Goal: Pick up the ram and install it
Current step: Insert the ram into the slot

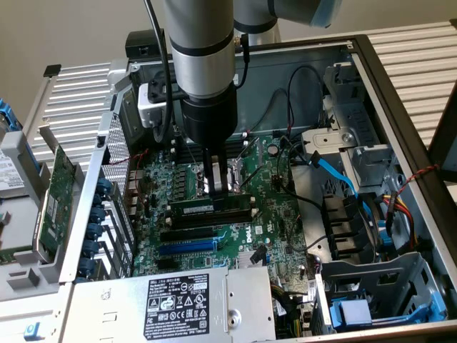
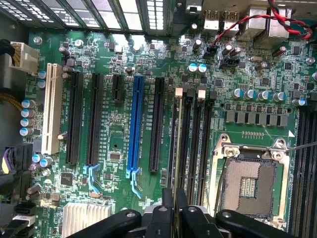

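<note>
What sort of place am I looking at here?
Probably a computer assembly or repair bench: an open desktop case, its motherboard with an empty processor socket, and a power supply.

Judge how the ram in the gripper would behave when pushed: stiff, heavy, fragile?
The ram is a thin board, so probably stiff and light. Gripped on its narrow edge by the gripper, it could tilt. Exposed chips suggest it is fragile.
</note>
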Robot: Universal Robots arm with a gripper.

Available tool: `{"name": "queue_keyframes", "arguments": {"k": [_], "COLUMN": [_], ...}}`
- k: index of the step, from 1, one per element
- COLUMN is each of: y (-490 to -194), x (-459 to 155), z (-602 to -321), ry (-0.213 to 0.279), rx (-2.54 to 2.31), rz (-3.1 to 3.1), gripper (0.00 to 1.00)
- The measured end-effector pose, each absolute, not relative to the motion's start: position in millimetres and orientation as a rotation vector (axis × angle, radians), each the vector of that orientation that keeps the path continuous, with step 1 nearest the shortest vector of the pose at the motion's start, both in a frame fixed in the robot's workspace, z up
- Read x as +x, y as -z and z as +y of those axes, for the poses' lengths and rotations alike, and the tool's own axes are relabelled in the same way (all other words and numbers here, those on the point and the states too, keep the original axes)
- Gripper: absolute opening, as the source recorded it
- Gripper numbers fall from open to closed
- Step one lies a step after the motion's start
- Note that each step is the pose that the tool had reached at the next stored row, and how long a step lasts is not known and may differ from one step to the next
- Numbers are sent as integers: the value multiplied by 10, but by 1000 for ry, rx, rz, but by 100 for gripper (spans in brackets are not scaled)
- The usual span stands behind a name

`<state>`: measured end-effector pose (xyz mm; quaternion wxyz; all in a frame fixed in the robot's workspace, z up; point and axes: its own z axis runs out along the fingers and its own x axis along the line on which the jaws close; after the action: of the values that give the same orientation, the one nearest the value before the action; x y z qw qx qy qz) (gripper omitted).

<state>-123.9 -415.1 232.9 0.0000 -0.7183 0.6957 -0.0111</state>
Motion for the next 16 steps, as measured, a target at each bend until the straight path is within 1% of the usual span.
{"name": "queue_keyframes", "arguments": {"k": [8, 16], "y": [-2319, -2312], "x": [-1251, -1254], "z": [-4151, -4160], "ry": [48, 50], "rx": [-2250, -2248], "rz": [2179, 2180], "gripper": [14, 14]}}
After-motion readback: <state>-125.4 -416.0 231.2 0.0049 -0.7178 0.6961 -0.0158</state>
